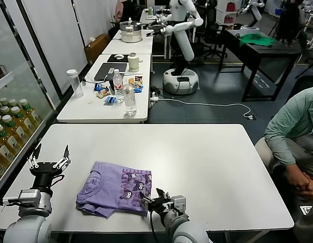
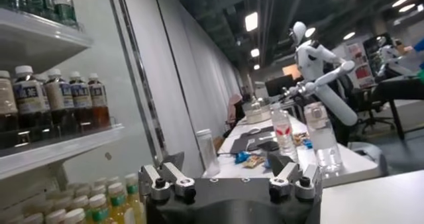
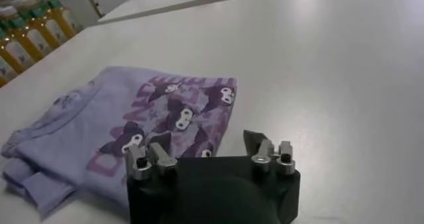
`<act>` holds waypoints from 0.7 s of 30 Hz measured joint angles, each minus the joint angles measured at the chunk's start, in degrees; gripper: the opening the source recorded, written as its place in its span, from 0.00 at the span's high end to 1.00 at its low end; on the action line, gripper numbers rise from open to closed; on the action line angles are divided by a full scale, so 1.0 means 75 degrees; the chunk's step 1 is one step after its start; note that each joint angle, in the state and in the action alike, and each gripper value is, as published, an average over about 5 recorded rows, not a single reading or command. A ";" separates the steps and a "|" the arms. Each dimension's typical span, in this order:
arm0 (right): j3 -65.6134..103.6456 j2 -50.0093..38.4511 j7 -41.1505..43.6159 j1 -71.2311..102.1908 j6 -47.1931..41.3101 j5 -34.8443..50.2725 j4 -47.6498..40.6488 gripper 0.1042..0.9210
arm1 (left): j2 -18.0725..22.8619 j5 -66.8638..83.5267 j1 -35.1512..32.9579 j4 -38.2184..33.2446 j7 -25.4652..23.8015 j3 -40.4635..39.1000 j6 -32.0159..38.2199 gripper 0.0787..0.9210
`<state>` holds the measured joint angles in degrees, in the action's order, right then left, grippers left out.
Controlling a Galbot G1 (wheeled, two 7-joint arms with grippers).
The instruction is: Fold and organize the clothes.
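Observation:
The lavender T-shirt (image 1: 115, 187) lies folded on the white table (image 1: 212, 167), toward the near left, with its dark purple cartoon print (image 1: 134, 183) facing up on the right half. It also shows in the right wrist view (image 3: 126, 129). My right gripper (image 1: 153, 197) is open and empty, low over the table at the shirt's near right corner; it also shows in the right wrist view (image 3: 199, 147). My left gripper (image 1: 49, 158) is open and empty, raised left of the shirt and pointing away from it, also seen in the left wrist view (image 2: 225, 164).
A shelf of bottled drinks (image 1: 9, 121) stands at the left. A second table (image 1: 85, 109) behind holds water bottles (image 1: 129, 98), a laptop and snacks. A seated person (image 1: 293, 136) is at the right. A bright green garment (image 1: 256, 39) lies on a far dark table.

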<state>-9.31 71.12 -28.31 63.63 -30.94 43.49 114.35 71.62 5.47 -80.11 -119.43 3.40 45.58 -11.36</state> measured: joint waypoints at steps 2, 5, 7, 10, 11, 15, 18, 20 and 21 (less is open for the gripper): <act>-0.0043 0.0061 -0.0097 -0.0057 0.0051 0.0056 -0.0080 0.33 | -0.0013 0.0000 -0.0007 0.0021 0.0017 0.0019 0.0006 0.12; -0.0094 0.0155 -0.0210 -0.0141 0.0125 0.0137 -0.0204 0.43 | -0.0014 -0.0005 -0.0003 0.0035 0.0032 0.0013 0.0014 0.12; -0.0123 0.0211 -0.0258 -0.0190 0.0173 0.0190 -0.0286 0.51 | -0.0003 -0.0014 0.0008 0.0048 0.0036 -0.0007 0.0028 0.12; -0.0152 0.0269 -0.0292 -0.0252 0.0246 0.0269 -0.0390 0.61 | 0.0017 -0.0028 0.0021 0.0082 0.0039 -0.0037 0.0054 0.12; -0.0157 0.0279 -0.0296 -0.0268 0.0272 0.0289 -0.0416 0.64 | 0.0024 -0.0032 0.0023 0.0097 0.0040 -0.0043 0.0064 0.12; -0.0139 0.0271 -0.0277 -0.0301 0.0325 0.0325 -0.0450 0.79 | 0.0041 -0.0044 0.0026 0.0156 0.0048 -0.0049 0.0096 0.12; -0.0048 0.0211 -0.0219 -0.0320 0.0306 0.0346 -0.0380 0.90 | 0.0051 -0.0051 0.0037 0.0206 0.0056 -0.0053 0.0119 0.12; 0.0057 0.0136 -0.0171 -0.0318 0.0266 0.0351 -0.0267 0.95 | 0.0061 -0.0056 0.0059 0.0242 0.0061 -0.0056 0.0132 0.12; 0.0123 0.0087 -0.0143 -0.0309 0.0237 0.0347 -0.0191 0.97 | 0.0067 -0.0057 0.0073 0.0259 0.0063 -0.0058 0.0137 0.12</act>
<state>-8.39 71.78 -29.38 61.31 -29.16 46.09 112.92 72.13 5.04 -79.56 -117.49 3.86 45.15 -10.34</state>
